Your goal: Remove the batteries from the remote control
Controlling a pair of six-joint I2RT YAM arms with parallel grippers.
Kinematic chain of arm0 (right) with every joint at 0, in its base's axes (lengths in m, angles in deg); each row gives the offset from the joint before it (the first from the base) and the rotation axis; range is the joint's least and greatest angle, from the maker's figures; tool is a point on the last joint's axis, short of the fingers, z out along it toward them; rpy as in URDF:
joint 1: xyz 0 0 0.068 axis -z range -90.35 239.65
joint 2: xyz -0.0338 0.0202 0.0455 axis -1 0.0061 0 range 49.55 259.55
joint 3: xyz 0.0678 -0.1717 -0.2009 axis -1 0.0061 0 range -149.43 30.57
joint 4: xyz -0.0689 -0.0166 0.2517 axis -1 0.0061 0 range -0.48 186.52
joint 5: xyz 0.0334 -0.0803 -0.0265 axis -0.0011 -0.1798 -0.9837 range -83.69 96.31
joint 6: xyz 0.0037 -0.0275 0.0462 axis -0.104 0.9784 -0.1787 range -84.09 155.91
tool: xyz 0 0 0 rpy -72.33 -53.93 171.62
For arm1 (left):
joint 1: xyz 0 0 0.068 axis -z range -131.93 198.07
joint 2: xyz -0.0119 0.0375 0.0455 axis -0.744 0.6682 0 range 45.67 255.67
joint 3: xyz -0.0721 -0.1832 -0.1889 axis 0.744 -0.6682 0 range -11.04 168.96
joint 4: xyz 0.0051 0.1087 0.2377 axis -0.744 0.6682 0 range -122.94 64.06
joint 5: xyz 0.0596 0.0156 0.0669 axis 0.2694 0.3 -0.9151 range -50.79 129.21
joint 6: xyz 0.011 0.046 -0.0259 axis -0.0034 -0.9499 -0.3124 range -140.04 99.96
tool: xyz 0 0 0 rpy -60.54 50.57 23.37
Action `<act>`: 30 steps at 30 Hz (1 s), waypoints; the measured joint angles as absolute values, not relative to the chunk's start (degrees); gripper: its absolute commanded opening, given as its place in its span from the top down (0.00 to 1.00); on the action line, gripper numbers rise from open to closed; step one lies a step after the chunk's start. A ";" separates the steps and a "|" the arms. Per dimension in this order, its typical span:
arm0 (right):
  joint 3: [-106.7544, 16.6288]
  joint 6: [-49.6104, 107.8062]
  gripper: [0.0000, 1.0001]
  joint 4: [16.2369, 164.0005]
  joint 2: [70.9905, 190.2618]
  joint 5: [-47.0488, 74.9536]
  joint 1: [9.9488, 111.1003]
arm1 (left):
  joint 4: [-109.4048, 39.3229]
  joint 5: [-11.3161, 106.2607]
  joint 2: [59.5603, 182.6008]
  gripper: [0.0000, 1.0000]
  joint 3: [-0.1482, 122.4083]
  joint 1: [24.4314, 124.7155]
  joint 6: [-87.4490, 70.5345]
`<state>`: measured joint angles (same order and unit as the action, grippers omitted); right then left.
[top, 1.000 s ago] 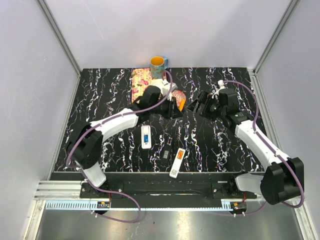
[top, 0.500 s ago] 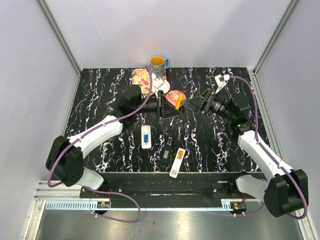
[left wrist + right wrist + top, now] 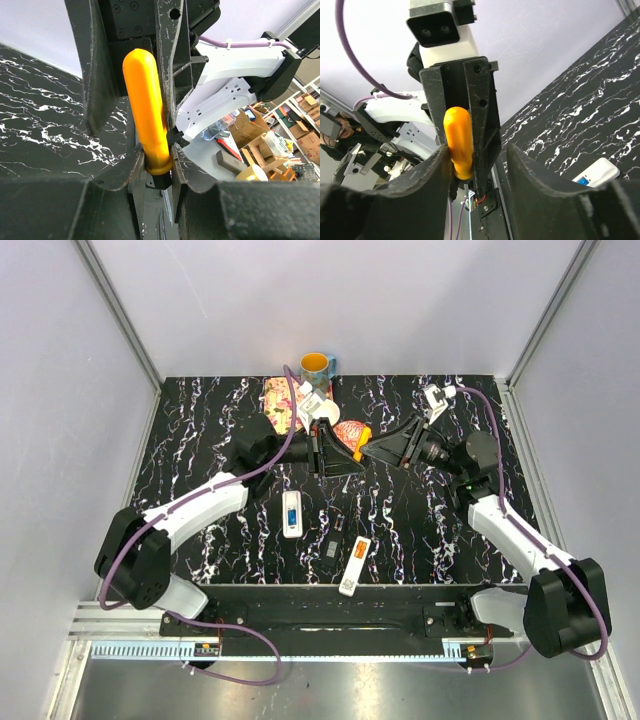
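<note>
The blue cell (image 3: 291,510) sits in a white remote (image 3: 291,528) on the table (image 3: 200,440), left of centre, both with their long axis running near to far. A second remote (image 3: 352,575) lies nearer and to the right, its far end tipped right. Orange cells (image 3: 358,551) show in its far half, too small to count. Two dark bits (image 3: 338,523) lie between the remotes; I cannot tell what they are.

The left arm reaches from the near left to the far middle, its gripper pointing right. The right arm comes in from the near right, pointing left, and the two meet nose to nose. The left gripper (image 3: 159,170) is clamped on the collar end of an orange screwdriver (image 3: 147,115). The right gripper (image 3: 479,150) straddles the handle's rounded end, fingers part spread with a gap on one side, gripping nothing.
</note>
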<state>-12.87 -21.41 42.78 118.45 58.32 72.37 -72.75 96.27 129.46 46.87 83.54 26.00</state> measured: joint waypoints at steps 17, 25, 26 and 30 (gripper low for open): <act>-12.89 -29.08 0.66 31.88 121.53 60.05 72.15 | -74.67 97.67 129.94 1.00 46.56 83.82 27.62; -13.57 -29.12 1.00 31.31 123.02 60.88 71.87 | -74.30 97.34 130.58 0.91 46.56 83.76 27.91; -13.57 -28.75 1.00 31.59 123.02 60.88 71.89 | -73.95 97.27 130.58 0.70 46.56 83.73 27.73; -13.57 -27.35 1.00 34.67 123.02 60.88 71.85 | -70.02 95.85 130.16 0.32 46.56 83.84 23.34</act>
<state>-13.57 -27.35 34.67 123.02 60.88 71.85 -70.02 95.85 130.16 46.56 83.84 23.34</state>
